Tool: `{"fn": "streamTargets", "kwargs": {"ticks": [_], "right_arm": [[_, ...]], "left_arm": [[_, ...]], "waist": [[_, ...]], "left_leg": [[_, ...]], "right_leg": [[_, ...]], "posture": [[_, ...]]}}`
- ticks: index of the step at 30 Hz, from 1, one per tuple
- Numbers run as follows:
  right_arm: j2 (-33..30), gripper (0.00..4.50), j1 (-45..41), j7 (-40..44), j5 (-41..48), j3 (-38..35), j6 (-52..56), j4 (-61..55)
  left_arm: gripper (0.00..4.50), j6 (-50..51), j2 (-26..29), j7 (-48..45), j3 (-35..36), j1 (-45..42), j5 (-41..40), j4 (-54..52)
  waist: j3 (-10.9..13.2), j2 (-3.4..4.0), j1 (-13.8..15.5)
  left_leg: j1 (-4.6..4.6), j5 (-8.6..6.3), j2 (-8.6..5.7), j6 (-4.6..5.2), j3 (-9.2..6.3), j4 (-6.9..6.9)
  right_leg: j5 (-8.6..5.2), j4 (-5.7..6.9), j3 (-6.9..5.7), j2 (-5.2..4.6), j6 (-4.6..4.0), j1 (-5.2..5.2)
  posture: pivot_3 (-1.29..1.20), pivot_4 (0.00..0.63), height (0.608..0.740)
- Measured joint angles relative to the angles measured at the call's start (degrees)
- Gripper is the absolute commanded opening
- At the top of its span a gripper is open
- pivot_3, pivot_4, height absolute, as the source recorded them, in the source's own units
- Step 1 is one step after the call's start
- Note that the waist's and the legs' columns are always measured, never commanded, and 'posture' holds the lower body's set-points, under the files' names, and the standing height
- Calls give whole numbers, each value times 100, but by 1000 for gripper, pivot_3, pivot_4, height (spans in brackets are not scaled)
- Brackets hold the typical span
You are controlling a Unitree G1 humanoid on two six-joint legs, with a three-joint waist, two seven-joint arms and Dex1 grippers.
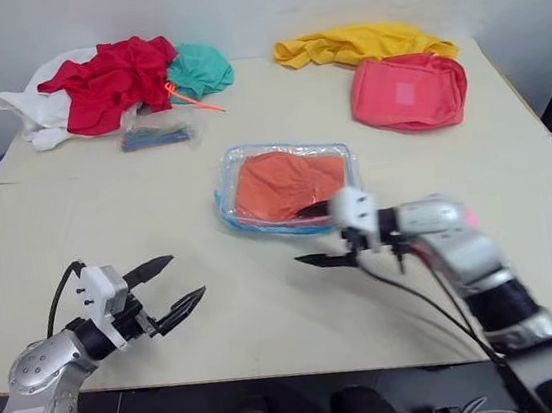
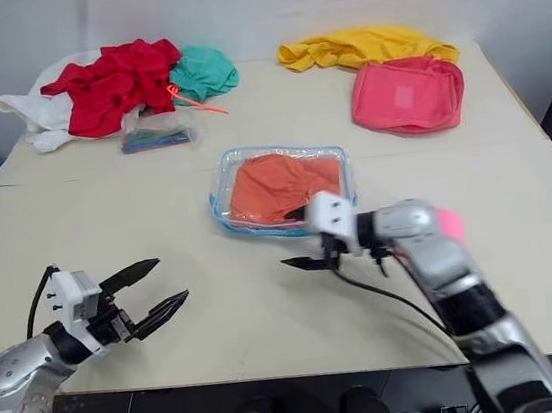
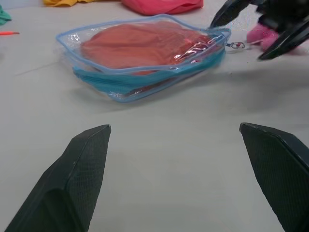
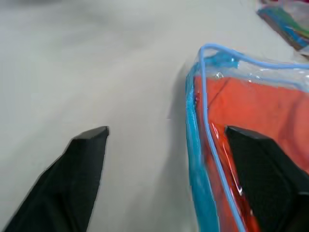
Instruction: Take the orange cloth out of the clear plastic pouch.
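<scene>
The orange cloth (image 1: 288,183) lies folded inside the clear plastic pouch (image 1: 233,161), which rests flat near the middle of the pale table (image 1: 106,217); the pouch's light-blue zipper edging runs around its rim, and the cloth fills most of the see-through body. The right gripper (image 1: 317,234) hangs at the pouch's near edge, pointing across toward the robot's left, with its two black fingers spread wide: one fingertip sits over the near rim of the pouch, the other over bare table in front of it, and nothing is held between them. In the right wrist view one finger (image 4: 263,164) lies over the orange-filled plastic while the other stands over plain tabletop, with the blue-edged corner of the pouch between them. A pink plush charm (image 3: 263,35) shows beside the pouch's near right corner, joined to it by a small metal ring, just behind the right gripper. The left gripper (image 1: 163,289) hovers over the near left part of the table, well apart from the pouch, its jaws also spread wide and empty, aimed toward the pouch. At the far left of the table sits a heap of clothes with a red cloth (image 1: 109,78), a teal cloth (image 1: 201,68) and a white cloth (image 1: 38,113), and a small clear packet (image 1: 157,135) just in front of it. At the far right lie a yellow cloth (image 1: 357,43) and a pink-red fabric pouch (image 1: 408,91), touching each other.
</scene>
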Motion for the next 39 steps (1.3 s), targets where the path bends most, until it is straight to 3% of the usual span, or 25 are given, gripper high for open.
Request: {"fn": "streamTargets", "kwargs": {"ticks": [3,7,11,13,17,24,28,34,39], "right_arm": [[-1110,4264,557,154,647,-954,1030,-539],[-2434,4264,1125,280,508,-1480,1420,-42],[-2555,4091,1049,339,346,-1355,1394,812],[-2461,3670,836,378,280,-1143,1336,1208],[-2443,2295,694,560,89,-892,899,1572],[-2440,29,708,1102,339,-787,935,1280],[-1754,29,487,1217,1261,-724,1725,359],[-566,29,323,415,1348,-415,1873,279],[180,1487,426,76,910,195,1256,541]], "left_arm": [[4500,51,-13,2,-68,-61,-14,-31],[4500,172,32,-154,-284,-98,-31,-132],[4500,176,63,-415,-556,-242,-31,-171],[4500,181,65,-448,-645,-400,-27,-165],[4500,193,64,-403,-665,-470,-24,-155],[4500,184,28,-317,-651,-393,-9,-158],[4500,192,-47,-142,-597,-308,-27,-216],[4500,269,-145,1,-543,-145,-83,-361],[4500,448,-156,-53,-749,-477,-98,-387]], "waist": [[0,0,23],[0,1,-9],[2,4,-74],[2,4,-58],[2,4,-18],[2,4,-22],[4,3,-42],[6,0,56],[7,2,120]], "left_leg": [[0,-3,0,5,1,1],[5,-3,1,6,4,-4],[19,-1,6,6,20,-4],[27,0,6,6,19,-2],[26,-3,5,10,19,-2],[26,-2,6,9,16,-3],[27,0,11,5,15,0],[19,-1,3,4,5,0],[18,0,2,2,3,4]], "right_leg": [[0,-18,0,-3,0,6],[0,-24,2,-2,-1,8],[-1,-11,14,7,-2,11],[-1,-8,14,8,-2,17],[0,-16,14,5,-1,21],[-1,-16,11,7,-2,22],[0,-12,10,11,-1,22],[0,-19,5,3,-1,19],[0,-14,1,4,-2,18]], "posture": [[0,150,740],[0,150,740],[0,150,740],[0,150,740],[0,150,740],[0,150,740],[0,150,740],[0,150,740],[0,150,740]]}}
